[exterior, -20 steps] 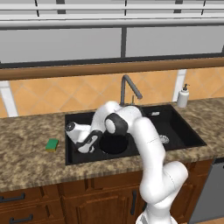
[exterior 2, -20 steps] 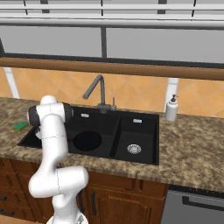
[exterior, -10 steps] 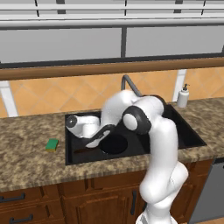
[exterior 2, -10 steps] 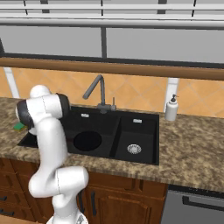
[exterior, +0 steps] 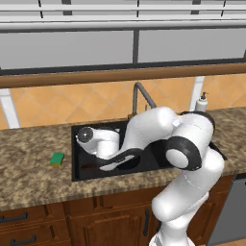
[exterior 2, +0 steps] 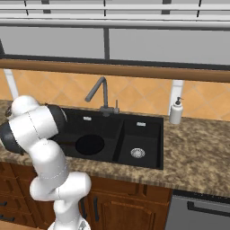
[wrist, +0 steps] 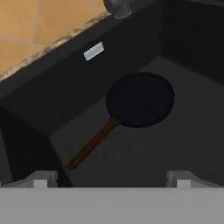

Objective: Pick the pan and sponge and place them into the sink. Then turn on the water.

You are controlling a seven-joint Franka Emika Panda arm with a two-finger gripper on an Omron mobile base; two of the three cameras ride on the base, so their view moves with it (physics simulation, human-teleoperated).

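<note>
Furthest left, the sponge (exterior: 57, 159) is being left lying on the tabletop (exterior: 29, 168), just beside the sink (exterior: 75, 163), not yet picked. Next, the end effector (wrist: 112, 177) is being held above the large basin, fingers spread wide, nothing gripped. The pan (wrist: 139, 99) is lying flat on the basin floor, handle (wrist: 91, 145) pointing outward. The sponge should probably be approached from above, rim cleared first. Further right, the faucet (exterior 2: 98, 91) and soap bottle (exterior 2: 175, 111) are standing well apart from that path.
</note>
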